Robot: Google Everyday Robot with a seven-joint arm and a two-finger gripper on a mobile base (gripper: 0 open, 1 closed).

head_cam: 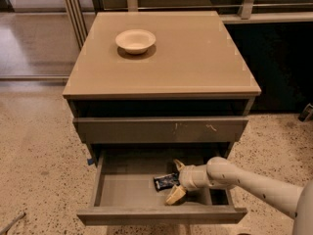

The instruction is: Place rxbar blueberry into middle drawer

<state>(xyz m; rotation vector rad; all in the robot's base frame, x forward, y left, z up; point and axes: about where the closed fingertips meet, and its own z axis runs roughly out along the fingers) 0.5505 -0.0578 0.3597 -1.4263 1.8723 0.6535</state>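
Note:
The rxbar blueberry (164, 181), a small dark bar, lies on the grey floor of the open middle drawer (124, 192), right of centre. My gripper (176, 180) is inside the drawer just to the right of the bar. Its tan fingers (175, 195) are spread apart, one behind and one in front of the bar's right end, and do not squeeze it. My pale arm reaches in from the lower right.
A cream bowl (135, 40) sits on the cabinet top (195, 58). The drawer front above (161, 129), with pale scratches, is shut. The speckled floor lies on both sides, and a dark panel stands at the right.

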